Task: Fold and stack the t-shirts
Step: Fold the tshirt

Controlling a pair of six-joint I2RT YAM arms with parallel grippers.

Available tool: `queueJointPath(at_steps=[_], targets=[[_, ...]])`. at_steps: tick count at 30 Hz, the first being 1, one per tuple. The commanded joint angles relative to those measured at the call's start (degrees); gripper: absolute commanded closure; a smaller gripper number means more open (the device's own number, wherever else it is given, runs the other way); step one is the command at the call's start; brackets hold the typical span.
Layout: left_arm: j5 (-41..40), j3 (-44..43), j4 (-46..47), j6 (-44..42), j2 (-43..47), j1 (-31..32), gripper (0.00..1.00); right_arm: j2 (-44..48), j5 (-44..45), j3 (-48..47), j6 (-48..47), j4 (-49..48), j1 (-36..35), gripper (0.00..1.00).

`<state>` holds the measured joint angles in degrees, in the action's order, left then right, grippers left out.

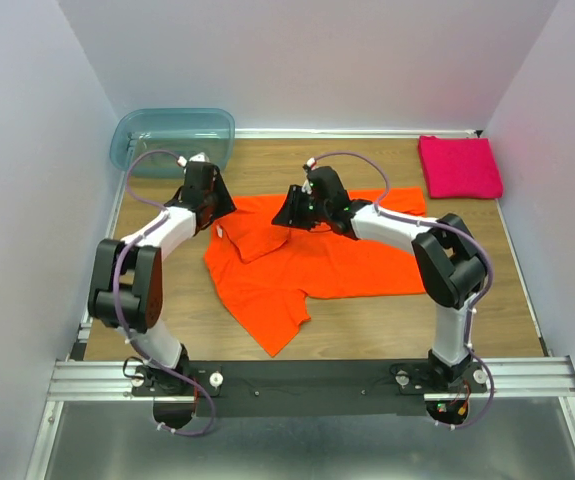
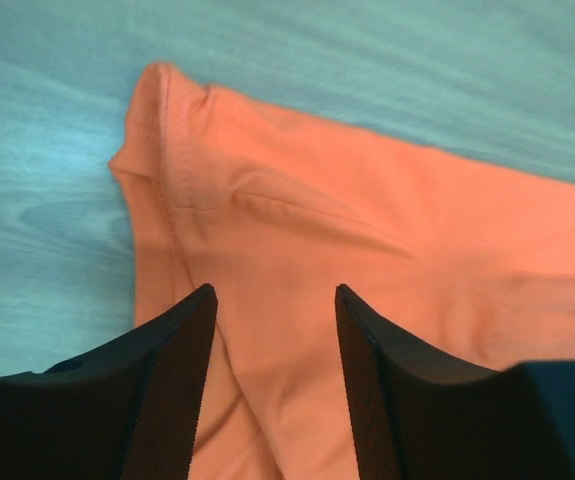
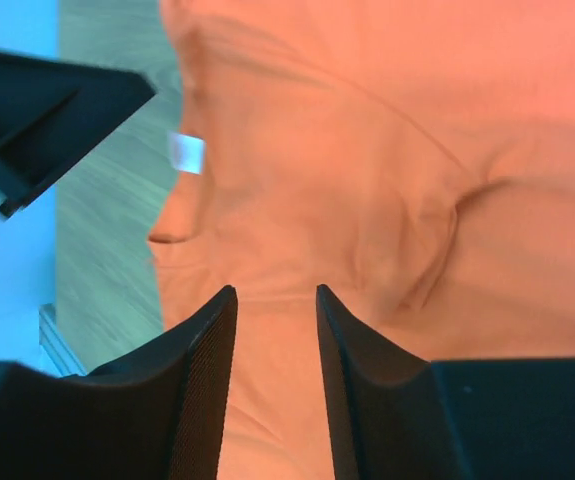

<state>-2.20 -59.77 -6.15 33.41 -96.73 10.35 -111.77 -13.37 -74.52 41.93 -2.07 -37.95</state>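
The orange t-shirt (image 1: 307, 255) lies spread and partly folded in the middle of the wooden table, one sleeve trailing toward the near edge. The magenta-pink t-shirt (image 1: 459, 167) rests folded square at the back right. My left gripper (image 1: 223, 208) hovers at the orange shirt's back left corner. In the left wrist view it (image 2: 275, 292) is open over the orange cloth (image 2: 367, 230), nothing pinched. My right gripper (image 1: 286, 212) hangs over the shirt's back edge near the collar. Its jaws (image 3: 274, 292) also stand open above orange fabric (image 3: 367, 150), well to the right of a white tag (image 3: 187, 152).
A translucent blue-green tub (image 1: 172, 138) stands in the back left corner. White walls close in the table on three sides. The left gripper's black body (image 3: 47, 110) shows at the upper left of the right wrist view, close by.
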Motion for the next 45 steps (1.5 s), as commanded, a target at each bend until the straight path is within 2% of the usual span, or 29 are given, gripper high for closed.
queueJointPath(at_steps=[1,2,6,11,16,23,26,31,33,35,36,38,42,45], targets=[[-1.76,1.75,-2.54,-0.36,7.95,3.44,0.47,-2.4,-7.37,-3.78,-1.85,1.89,1.3,0.58],[-1.5,2.37,-2.64,-0.36,8.65,4.06,0.51,-3.88,-8.68,-4.4,-1.68,1.89,1.65,0.59],[1.83,6.15,-2.55,0.95,7.97,6.26,0.6,-7.75,-10.98,-4.5,-1.06,1.89,2.71,0.64],[1.23,10.46,0.61,2.27,2.96,6.44,0.64,-8.47,-7.91,-1.43,-2.55,1.89,5.25,0.64],[1.93,9.15,1.49,3.42,-1.97,6.26,0.65,-7.33,-5.54,2.71,-4.05,1.89,8.95,0.64],[1.58,2.03,-1.84,1.49,-5.13,4.16,0.65,-3.73,-6.58,5.7,-8.53,1.89,14.13,0.6],[0.97,-1.39,-2.63,0.34,-6.89,3.63,0.59,1.62,-4.49,6.58,-12.12,5.83,16.94,0.51],[1.93,-7.36,-4.65,-0.62,-11.02,2.66,0.51,8.66,1.84,9.12,-16.62,12.6,21.77,0.43],[3.5,-7.99,-5.79,-1.06,-10.42,2.66,0.45,11.21,4.82,10.18,-18.02,18.22,24.5,0.39],[2.73,-6.51,-7.72,-1.33,-6.3,2.66,0.39,16.21,12.34,11.15,-19.43,24.96,25.21,0.38],[0.37,-5.63,-8.69,-1.33,-4.28,2.66,0.27,18.06,15.27,12.54,-19.87,27.09,25.38,0.35],[-2.1,-2.65,-12.38,-1.42,2.31,2.66,0.16,22.37,20.63,13.78,-19.26,31.66,25.82,0.33],[-5.97,3.33,-18.45,-2.11,14.42,2.92,0.15,27.38,22.16,18.26,-15.49,41.86,30.03,0.32],[-7.3,7.38,-23.98,-1.77,18.93,3.36,0.15,31.34,21.98,20.37,-13.64,44.51,33.64,0.32]])
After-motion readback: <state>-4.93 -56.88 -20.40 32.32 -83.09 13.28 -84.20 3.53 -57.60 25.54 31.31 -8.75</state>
